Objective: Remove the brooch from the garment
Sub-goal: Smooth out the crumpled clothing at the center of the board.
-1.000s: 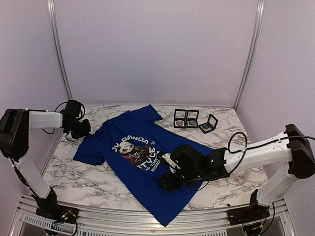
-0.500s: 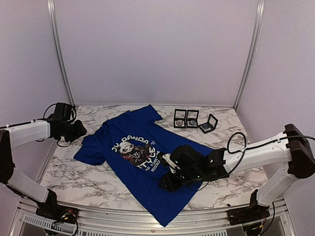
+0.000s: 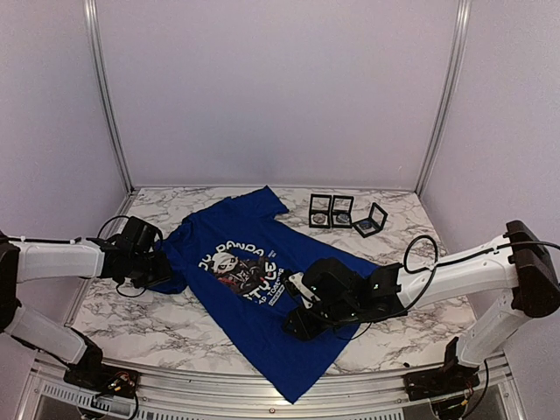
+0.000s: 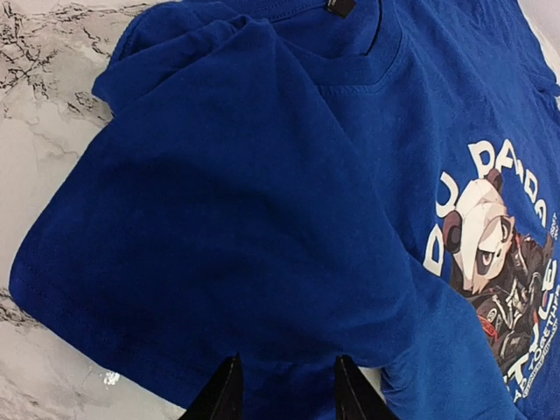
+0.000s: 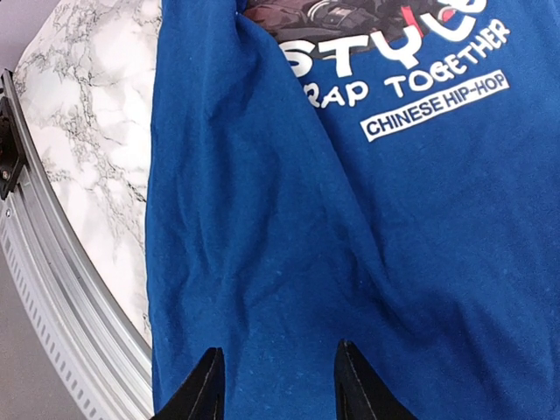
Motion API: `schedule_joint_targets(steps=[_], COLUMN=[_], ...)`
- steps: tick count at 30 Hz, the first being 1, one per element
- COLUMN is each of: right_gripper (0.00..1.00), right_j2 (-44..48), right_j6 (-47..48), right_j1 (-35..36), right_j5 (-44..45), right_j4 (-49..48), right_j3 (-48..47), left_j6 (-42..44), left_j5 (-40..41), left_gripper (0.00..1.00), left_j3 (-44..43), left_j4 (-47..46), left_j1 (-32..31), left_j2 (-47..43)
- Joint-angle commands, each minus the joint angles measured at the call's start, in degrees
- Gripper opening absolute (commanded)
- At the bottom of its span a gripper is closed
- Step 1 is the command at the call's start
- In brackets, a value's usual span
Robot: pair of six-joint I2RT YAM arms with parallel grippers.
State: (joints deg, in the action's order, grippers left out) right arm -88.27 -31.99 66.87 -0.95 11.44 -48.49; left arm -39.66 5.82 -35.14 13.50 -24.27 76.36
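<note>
Marbled desk [image 3: 114,306] carries a blue T-shirt [image 3: 262,325] spread at a slant, panda print up. Left claw [image 3: 157,269] is at the shirt's sleeve [image 4: 175,219], fingers partly apart above the hem, nothing pinched. Right claw [image 3: 296,325] hangs over plain cloth below the lettering [image 5: 411,74], fingers likewise apart. Three small black boxes [image 3: 341,212] stand near the back edge.

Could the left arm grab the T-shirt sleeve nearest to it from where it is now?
Probably yes. The left gripper is right at the sleeve, its jaws apart, and nothing lies in the way.
</note>
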Motion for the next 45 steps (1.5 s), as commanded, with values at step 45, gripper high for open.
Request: schedule_joint_targets(steps=[45], right_gripper=[0.42], right_j2=[3.4], right_j6=[1.7], right_j1=[4.2], right_j5=[-1.1], right_j4=[3.9], right_j3=[-0.4], left_j6=[-15.0], left_j5=[-5.5], left_gripper=[0.16], left_j3=[9.9], left_j4=[22.4], left_j1=[5.1], left_j2=[-19.8])
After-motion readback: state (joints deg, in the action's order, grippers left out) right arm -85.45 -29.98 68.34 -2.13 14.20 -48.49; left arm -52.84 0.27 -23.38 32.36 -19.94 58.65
